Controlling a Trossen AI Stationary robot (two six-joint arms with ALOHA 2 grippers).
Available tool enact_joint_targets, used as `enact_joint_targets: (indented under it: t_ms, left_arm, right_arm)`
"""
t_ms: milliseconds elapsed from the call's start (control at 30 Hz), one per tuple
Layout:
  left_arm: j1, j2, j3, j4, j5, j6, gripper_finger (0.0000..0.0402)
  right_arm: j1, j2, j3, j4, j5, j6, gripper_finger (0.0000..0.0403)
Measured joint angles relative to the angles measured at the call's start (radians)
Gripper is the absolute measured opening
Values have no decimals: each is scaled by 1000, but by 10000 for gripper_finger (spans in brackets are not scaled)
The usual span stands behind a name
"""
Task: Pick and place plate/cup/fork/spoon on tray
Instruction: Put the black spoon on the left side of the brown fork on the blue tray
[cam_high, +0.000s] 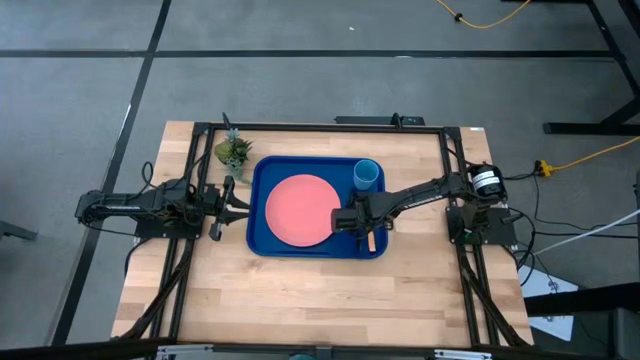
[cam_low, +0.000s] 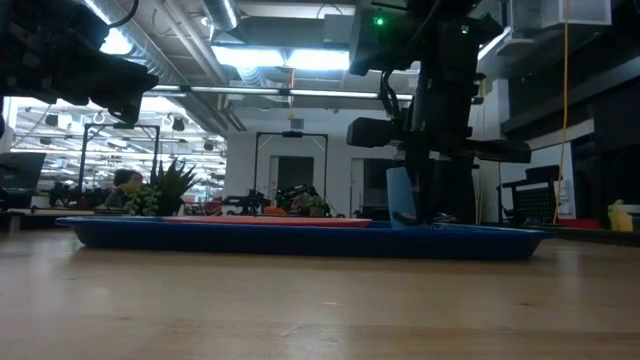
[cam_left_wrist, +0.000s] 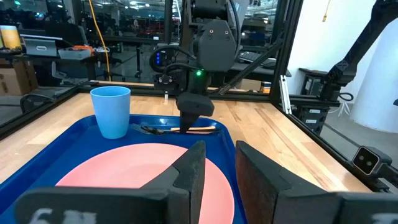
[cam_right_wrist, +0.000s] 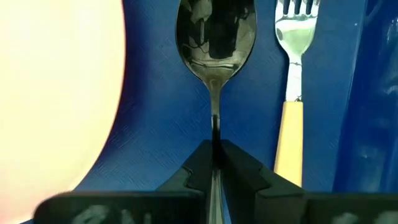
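Note:
The deep-blue tray (cam_high: 262, 238) lies mid-table. On it lie the salmon-pink plate (cam_high: 300, 208), the light-blue cup (cam_high: 367, 175) at its far right corner, and the tan-handled fork (cam_right_wrist: 291, 93) beside the shiny metal spoon (cam_right_wrist: 216, 37). My right gripper (cam_high: 352, 220) stands over the tray's right part, pointing down, shut on the spoon. My left gripper (cam_high: 238, 205) hovers level by the tray's left rim, open and empty; its fingers show in the left wrist view (cam_left_wrist: 214, 174). My right gripper pinches the spoon's thin handle (cam_right_wrist: 214, 124) between its two fingers, a short way behind the bowl. The fingers come from above, pointing down. The spoon lies level at the tray floor (cam_right_wrist: 155, 112), parallel to the fork, bowl up.
A small potted plant (cam_high: 233, 152) stands at the tray's far left corner. A dark frame (cam_high: 320, 127) borders the table's far and side edges. Bare wood (cam_high: 320, 300) lies in front of the tray.

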Motion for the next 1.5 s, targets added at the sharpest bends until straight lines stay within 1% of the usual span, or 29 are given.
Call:
enact_joint_targets:
  t_ms: [267,400,900,1033,1500]
  left_arm:
    - [0,0,0,0,0,0,80]
    - [0,0,0,0,0,0,80]
    - [0,0,0,0,0,0,80]
    - [0,0,0,0,0,0,80]
    - [0,0,0,0,0,0,80]
  right_arm:
    - [0,0,0,3,-1,3,35]
    - [0,0,0,3,-25,3,35]
    - [0,0,0,24,-21,3,35]
    - [0,0,0,24,5,3,35]
    - [0,0,0,51,4,3,35]
